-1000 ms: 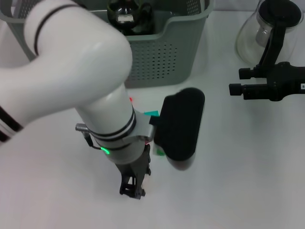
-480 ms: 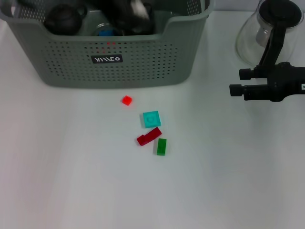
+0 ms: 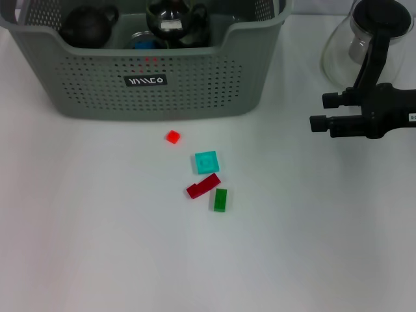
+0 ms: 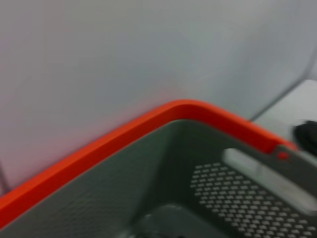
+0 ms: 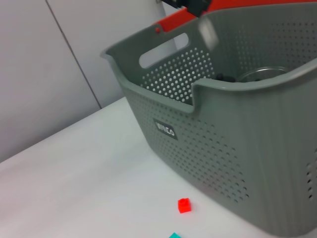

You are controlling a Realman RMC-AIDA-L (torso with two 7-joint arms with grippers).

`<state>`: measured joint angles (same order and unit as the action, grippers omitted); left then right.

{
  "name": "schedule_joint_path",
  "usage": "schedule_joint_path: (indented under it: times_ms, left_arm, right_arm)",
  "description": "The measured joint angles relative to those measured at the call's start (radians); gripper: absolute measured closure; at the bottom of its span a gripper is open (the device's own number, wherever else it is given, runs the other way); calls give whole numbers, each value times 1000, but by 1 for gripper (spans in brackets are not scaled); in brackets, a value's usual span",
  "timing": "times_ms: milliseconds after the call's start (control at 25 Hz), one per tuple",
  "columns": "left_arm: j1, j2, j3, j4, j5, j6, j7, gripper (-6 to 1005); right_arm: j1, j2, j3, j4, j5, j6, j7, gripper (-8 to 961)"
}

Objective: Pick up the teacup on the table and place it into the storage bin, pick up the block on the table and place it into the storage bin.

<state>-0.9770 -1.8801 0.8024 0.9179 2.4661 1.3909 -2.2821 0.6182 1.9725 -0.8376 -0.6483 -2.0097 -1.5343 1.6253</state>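
Since four small blocks lie loose on the white table (image 3: 97, 247) in front of the storage bin (image 3: 195, 84), the block half of the task looks unfinished. They are a small red block (image 3: 172, 136) nearest the bin wall, a teal square block (image 3: 207, 162), a dark red bar (image 3: 203, 186) and a green block (image 3: 221, 199); the last three sit close together, the dark red bar just beside or touching the green one. Judging by their look, these are light, rigid plastic pieces that will not crush but could skid on the smooth tabletop or slip out of a shallow grip. A pinch across two flat opposite sides, taken from straight above, seems the surest hold, and the lone red block offers the clearest approach.

Inside the bin sit a dark teapot (image 3: 88, 25) and a glass-lidded pot (image 3: 170, 19); whether the teacup is among them cannot be told, and none shows on the table.

The right gripper (image 3: 318, 112) hangs over the table's right side, beside a glass carafe (image 3: 354, 52), well apart from the blocks. Its two dark prongs point toward the bin, apart from each other with nothing between them. The left gripper shows only at the top edge of the right wrist view; its wrist camera looks at the bin's orange-trimmed rim (image 4: 148, 116), which suggests that arm is up near the bin.
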Motion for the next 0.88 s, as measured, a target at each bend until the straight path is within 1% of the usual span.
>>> schedule_joint_path:
  times_ms: [120, 240, 280, 320, 360, 400, 440, 480, 520, 560, 600, 640, 680, 720, 760, 800, 880]
  left_arm:
    - [8, -3, -1, 21, 13, -9, -3, 489]
    - [32, -15, -9, 121, -4, 71, -2, 463]
    - [48, -25, -10, 183, -26, 120, 2, 454]
    - [48, -25, -10, 183, -26, 120, 2, 419]
    - [76, -44, -12, 291, -82, 222, 27, 384]
    - [113, -81, -12, 429, -172, 369, 88, 349]
    - [135, -105, -12, 496, -219, 434, 121, 314]
    - [135, -105, -12, 496, -219, 434, 121, 279]
    - [157, -132, -6, 556, -265, 497, 153, 244]
    - [183, -163, 7, 611, -293, 549, 181, 205]
    - [201, -184, 23, 644, -309, 577, 198, 166]
    - [231, -218, 57, 689, -316, 612, 222, 126]
    - [264, -241, 106, 724, -310, 617, 240, 87]
    - [290, -256, 148, 748, -301, 617, 252, 48]
    - [330, -273, 222, 769, -287, 609, 269, 47]
    - [364, -281, 298, 777, -272, 589, 283, 47]
    - [412, -287, 460, 758, -232, 526, 289, 47]
  right_arm:
    - [-3, -1, 0, 0, 0, -7, 0, 209]
    - [-8, -3, 2, 1, 0, -10, 0, 209]
    - [-9, -3, 2, 1, 0, -12, 0, 209]
    - [-10, -3, 3, 1, 0, -13, 0, 208]
    - [-10, -3, 3, 1, 0, -14, 0, 208]
    - [-12, -3, 4, 1, 0, -15, 0, 208]
    - [-13, -3, 6, 1, 0, -15, -1, 208]
    - [-13, -3, 6, 1, 0, -15, -1, 208]
    - [-15, -3, 6, 1, 0, -15, -1, 208]
    - [-17, -2, 7, 1, 0, -15, -1, 208]
    - [-19, -1, 7, 1, 0, -15, -1, 208]
    - [-21, 0, 7, 1, 0, -14, -1, 208]
    - [-23, 1, 8, 1, 0, -11, -1, 208]
    - [-25, 1, 8, 1, 0, -9, -1, 208]
    - [-26, 1, 8, 3, 0, -9, -1, 208]
    - [-27, 1, 8, 5, 0, -8, -1, 208]
    - [-27, 2, 8, 10, 0, -8, -1, 208]
